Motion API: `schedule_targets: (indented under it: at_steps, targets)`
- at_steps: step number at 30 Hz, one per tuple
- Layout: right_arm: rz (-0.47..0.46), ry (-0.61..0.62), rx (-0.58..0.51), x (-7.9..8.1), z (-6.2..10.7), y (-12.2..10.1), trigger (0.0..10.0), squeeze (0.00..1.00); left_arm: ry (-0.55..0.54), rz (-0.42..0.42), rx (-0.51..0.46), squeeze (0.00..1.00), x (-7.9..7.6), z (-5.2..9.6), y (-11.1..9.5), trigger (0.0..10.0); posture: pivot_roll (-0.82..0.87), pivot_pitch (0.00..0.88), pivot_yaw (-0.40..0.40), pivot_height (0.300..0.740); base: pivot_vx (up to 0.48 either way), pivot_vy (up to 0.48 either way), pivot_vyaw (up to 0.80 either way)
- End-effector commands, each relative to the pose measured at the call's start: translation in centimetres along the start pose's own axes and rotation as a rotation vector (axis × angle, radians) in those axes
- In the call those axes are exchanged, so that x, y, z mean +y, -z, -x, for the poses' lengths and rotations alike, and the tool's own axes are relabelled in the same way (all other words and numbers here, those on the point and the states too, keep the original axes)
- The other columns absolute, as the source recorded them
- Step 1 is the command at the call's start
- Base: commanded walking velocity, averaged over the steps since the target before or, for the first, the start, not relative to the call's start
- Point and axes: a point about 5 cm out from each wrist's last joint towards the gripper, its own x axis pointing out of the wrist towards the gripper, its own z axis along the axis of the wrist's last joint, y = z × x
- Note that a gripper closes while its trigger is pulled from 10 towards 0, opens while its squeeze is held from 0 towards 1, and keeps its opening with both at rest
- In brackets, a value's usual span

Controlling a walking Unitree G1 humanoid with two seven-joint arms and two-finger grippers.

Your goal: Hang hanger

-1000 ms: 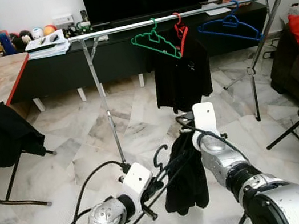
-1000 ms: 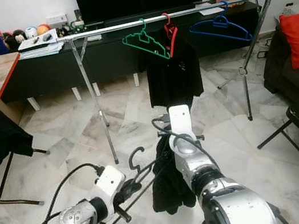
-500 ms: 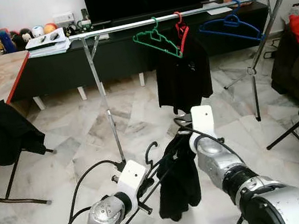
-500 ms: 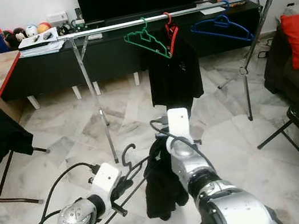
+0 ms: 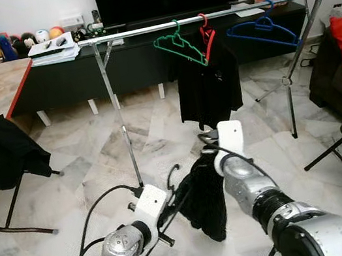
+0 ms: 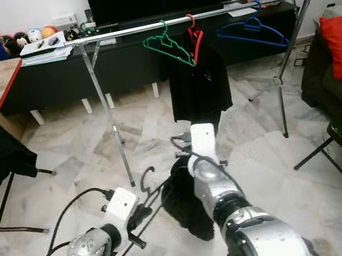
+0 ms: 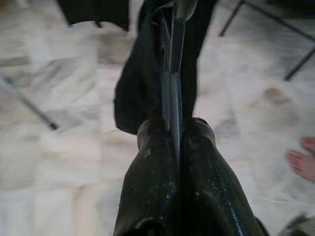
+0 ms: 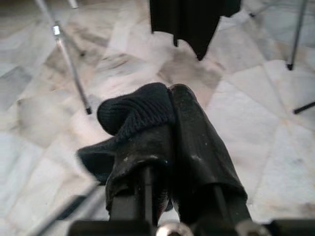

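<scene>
Low over the floor, short of the rack, the left end effector pinches the black hanger, while the right end effector clamps the dark garment draped on it.

Silver arms, black cables, white wrists

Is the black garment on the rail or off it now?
Off: the black garment hangs low between both grippers, below the rail.

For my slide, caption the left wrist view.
Left gripper shut on a black hanger carrying a dark garment above marble floor.
</scene>
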Motion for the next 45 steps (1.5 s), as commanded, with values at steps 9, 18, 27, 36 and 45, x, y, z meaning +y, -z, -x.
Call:
schedule_targets:
  at_steps: [9, 18, 27, 36, 45]
  targets:
    - [0.021, 0.039, -0.033, -1.1, -0.2, -1.2, 10.0, 0.0, 0.298, -0.085, 0.016, 0.0, -3.0, 1.4, 0.3, 10.0, 0.12, 0.052, -0.055, 0.74, 0.0, 0.0, 0.0]
    - [0.002, 0.049, -0.037, -1.3, -0.2, -1.4, 10.0, 0.0, 0.023, -0.065, -0.008, 0.0, -0.3, -0.1, -0.5, 10.0, 0.11, 0.053, -0.054, 0.74, 0.0, 0.0, 0.0]
    - [-0.008, 0.057, -0.028, -1.4, -0.2, -1.1, 10.0, 0.0, -0.01, -0.062, 0.0, 0.0, 0.1, 0.1, -0.4, 10.0, 0.11, 0.053, -0.053, 0.74, 0.0, 0.0, 0.0]
    - [-0.025, 0.063, -0.03, -1.6, -0.2, -1.1, 10.0, 0.0, -0.034, -0.054, 0.009, 0.0, 0.3, -0.1, -0.3, 10.0, 0.11, 0.053, -0.057, 0.74, 0.0, 0.0, 0.0]
    - [-0.042, 0.062, -0.042, -1.6, -0.3, -1.5, 10.0, 0.0, -0.017, -0.065, 0.014, 0.0, 0.0, -0.1, -0.2, 10.0, 0.11, 0.052, -0.058, 0.74, 0.0, 0.0, 0.0]
